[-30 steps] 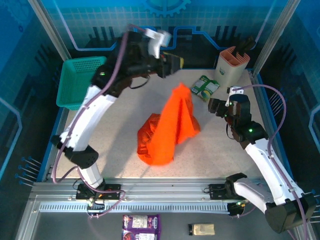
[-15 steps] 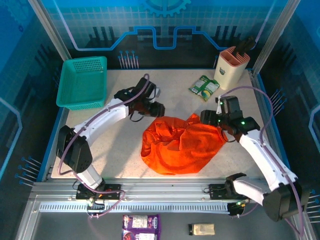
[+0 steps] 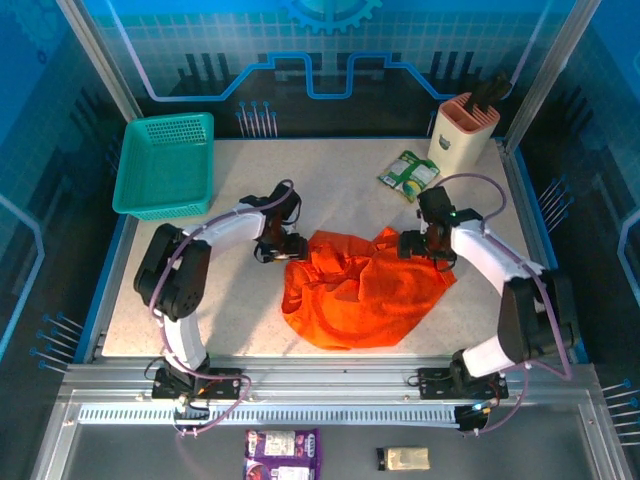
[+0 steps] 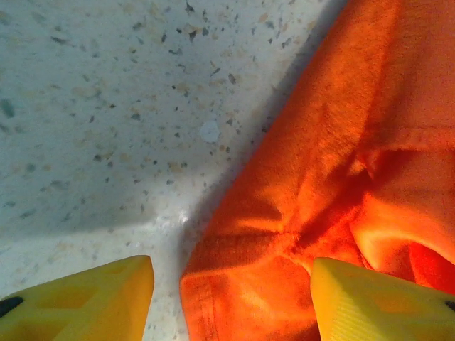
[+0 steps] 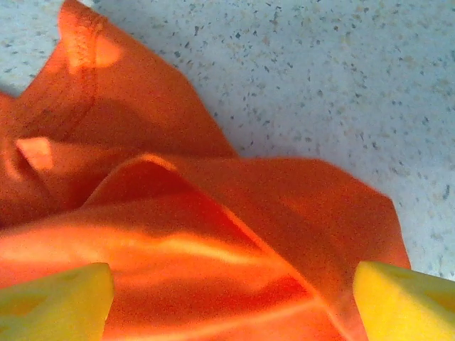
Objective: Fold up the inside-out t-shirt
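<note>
From above, the t-shirt (image 3: 360,285) lies crumpled in a heap on the table (image 3: 330,190), a little toward 6 o'clock from centre and well apart from the basket (image 3: 165,165) in the 10 o'clock corner. The left gripper (image 3: 285,247) sits low at the heap's 10 o'clock edge and the right gripper (image 3: 412,245) at its 2 o'clock edge.

On the left wrist camera, my two yellow fingers (image 4: 92,298) stand apart and pinch nothing. A hemmed edge of the t-shirt lies between them at 6 o'clock, with bare table running off toward 10 o'clock.

On the right wrist camera, the fingers (image 5: 405,298) are spread wide at the bottom corners over a rumpled fold, clamping nothing. A stitched hem (image 5: 78,50) curls up at 11 o'clock.

I judge the step in hand to be taking two holds so the heap can be lifted and spread flat. To do it well, I want each side closing on a single hemmed edge, not a bunch of layers. The left looks lined up. The right seems to be over mid-cloth, so I'd shift it toward 11 o'clock first. Then I'd close both, raise evenly and draw apart gently so the thin cloth doesn't bunch.
</note>
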You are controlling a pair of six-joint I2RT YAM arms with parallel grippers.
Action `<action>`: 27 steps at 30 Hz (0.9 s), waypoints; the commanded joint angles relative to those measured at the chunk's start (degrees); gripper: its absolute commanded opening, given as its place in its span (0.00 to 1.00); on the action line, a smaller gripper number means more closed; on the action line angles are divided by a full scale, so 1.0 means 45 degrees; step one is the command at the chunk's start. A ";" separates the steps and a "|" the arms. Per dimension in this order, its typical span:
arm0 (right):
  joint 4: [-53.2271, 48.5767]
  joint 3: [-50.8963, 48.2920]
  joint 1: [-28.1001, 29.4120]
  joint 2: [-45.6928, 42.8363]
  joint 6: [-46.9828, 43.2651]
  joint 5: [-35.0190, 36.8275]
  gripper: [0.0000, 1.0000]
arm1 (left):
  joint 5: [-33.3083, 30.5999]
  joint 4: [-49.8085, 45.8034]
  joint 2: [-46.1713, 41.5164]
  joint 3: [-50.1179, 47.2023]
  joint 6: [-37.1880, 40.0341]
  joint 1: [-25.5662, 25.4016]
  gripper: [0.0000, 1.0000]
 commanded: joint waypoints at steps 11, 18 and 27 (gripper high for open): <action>0.0347 0.0989 -0.0614 0.1527 -0.1148 0.0362 0.20 | 0.0184 0.0430 0.1016 -0.0045 0.0092 0.0066 0.22; -0.1569 0.1391 -0.0399 -0.1785 -0.1071 0.0446 0.00 | -0.0950 0.0164 -0.1443 0.1189 0.0070 0.1530 0.00; -0.4828 0.3146 -0.0262 -0.5899 -0.0835 -0.0367 0.00 | -0.0649 -0.0582 -0.1143 0.7703 0.0920 0.3986 0.00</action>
